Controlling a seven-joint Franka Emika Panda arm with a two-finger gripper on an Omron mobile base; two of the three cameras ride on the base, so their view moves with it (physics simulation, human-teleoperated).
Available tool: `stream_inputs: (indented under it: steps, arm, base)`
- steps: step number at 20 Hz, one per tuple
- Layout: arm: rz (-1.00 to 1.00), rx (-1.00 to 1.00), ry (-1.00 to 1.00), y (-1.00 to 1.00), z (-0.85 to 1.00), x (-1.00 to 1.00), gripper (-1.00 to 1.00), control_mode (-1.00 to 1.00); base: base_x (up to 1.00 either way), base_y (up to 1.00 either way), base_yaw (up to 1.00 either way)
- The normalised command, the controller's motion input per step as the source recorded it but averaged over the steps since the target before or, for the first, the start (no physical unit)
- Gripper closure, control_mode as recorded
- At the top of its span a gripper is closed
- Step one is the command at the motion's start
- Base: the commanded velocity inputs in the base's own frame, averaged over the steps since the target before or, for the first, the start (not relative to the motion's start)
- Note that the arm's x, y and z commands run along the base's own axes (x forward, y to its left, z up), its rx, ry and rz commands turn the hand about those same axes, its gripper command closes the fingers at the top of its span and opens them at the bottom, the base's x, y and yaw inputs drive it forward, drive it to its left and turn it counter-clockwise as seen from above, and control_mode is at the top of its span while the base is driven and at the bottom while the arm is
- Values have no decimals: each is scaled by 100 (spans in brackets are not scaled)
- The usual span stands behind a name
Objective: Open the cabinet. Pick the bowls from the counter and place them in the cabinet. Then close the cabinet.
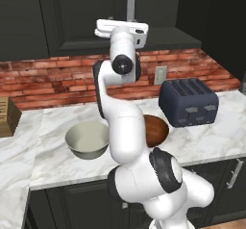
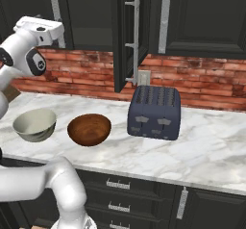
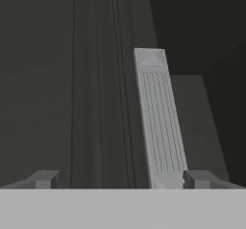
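The cabinet's left door (image 1: 72, 16) is shut, and its long silver handle (image 1: 130, 4) stands just past my gripper (image 1: 126, 25), which is raised in front of it. In the hand view the handle (image 3: 158, 117) runs up between my open gripper (image 3: 121, 180), close to the right fingertip (image 3: 197, 179); nothing is gripped. The right door (image 2: 126, 35) stands swung out, edge-on. On the counter (image 2: 211, 151) sit the cream-white bowl (image 2: 34, 124) and, beside it, the reddish-brown wooden bowl (image 2: 89, 129). In the left base view the cream bowl (image 1: 87, 140) shows, and my arm partly hides the wooden bowl (image 1: 157, 129).
A dark blue toaster (image 2: 154, 111) stands right of the bowls, below the open door. A wooden block (image 1: 7, 116) sits at the counter's far left. A brick wall (image 2: 192, 79) with an outlet backs the counter, and dark drawers (image 2: 120, 184) lie under it.
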Motion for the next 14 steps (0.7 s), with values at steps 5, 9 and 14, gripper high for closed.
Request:
stream_inputs:
  steps: [5, 9, 14]
  arm:
    - [4, 0, 9, -24, -5, 21, -100, -100]
    - [3, 4, 3, -41, -5, 3, -100, -100]
    - [6, 8, 0, -52, -1, 0, -100, -100]
  base:
    - [0, 0, 0]
    - [0, 0, 0]
    - [0, 0, 0]
